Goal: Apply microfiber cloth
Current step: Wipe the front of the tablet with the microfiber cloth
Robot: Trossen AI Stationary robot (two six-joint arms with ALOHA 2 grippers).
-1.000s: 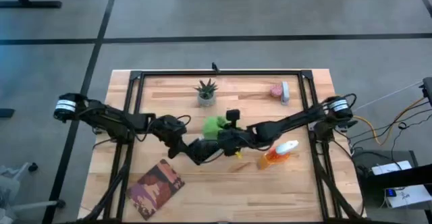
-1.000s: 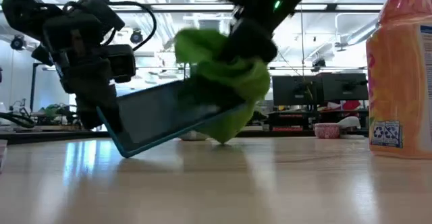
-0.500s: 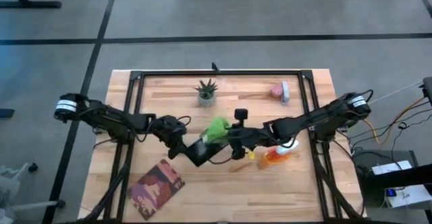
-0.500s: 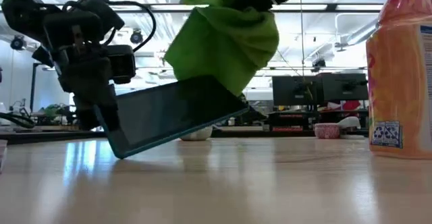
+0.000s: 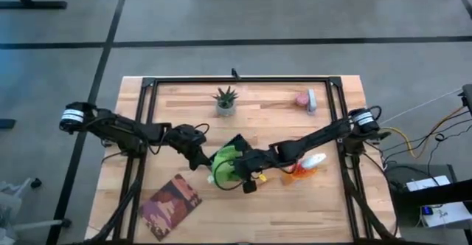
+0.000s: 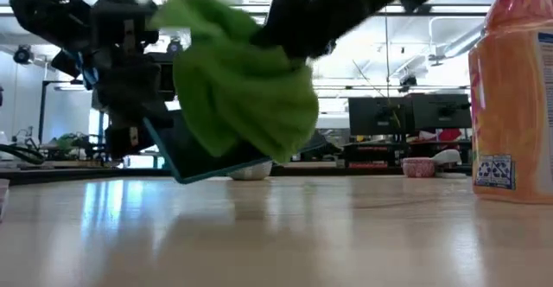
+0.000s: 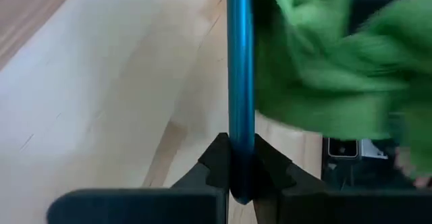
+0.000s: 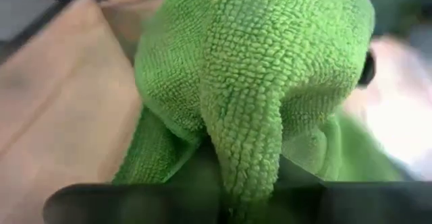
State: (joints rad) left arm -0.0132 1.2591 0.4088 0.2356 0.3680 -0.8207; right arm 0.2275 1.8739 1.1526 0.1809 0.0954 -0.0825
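Observation:
The lime-green microfiber cloth (image 5: pixel 224 164) (image 6: pixel 242 88) (image 8: pixel 263 82) hangs bunched from my right gripper (image 5: pixel 247 170), which is shut on it near the table's middle. The cloth drapes over the face of a dark tablet with a blue rim (image 6: pixel 216 168) (image 7: pixel 239 82). My left gripper (image 5: pixel 195 156) (image 7: pixel 239 180) is shut on the tablet. The tablet is held tilted with its lower corner (image 6: pixel 181 178) above the tabletop. Most of its face is hidden behind the cloth. My left gripper pinches the tablet's blue-rimmed edge (image 7: pixel 240 150) between its two fingers, one on each flat face. It comes from the table's left side. The tablet is held tilted on edge, its lower corner clear of the table. My right gripper pinches a bunched fold of the cloth (image 8: pixel 246 177) between its fingers, several layers thick. It comes from the table's right, slanting down. The cloth hangs below it and lies against the tablet's face, clear of the table.
An orange spray bottle with a white head (image 5: pixel 304 167) (image 6: pixel 514 97) lies just right of my right arm. A small potted plant (image 5: pixel 226 101) and a pink and white item (image 5: pixel 306 99) stand at the far side. A brown book (image 5: pixel 171 204) lies near left.
My right gripper has lifted the cloth up off the tablet's far side, then carried it toward the near left and down over the tablet's face. The cloth now covers most of the tablet. The tablet has tipped steeper in my left gripper.

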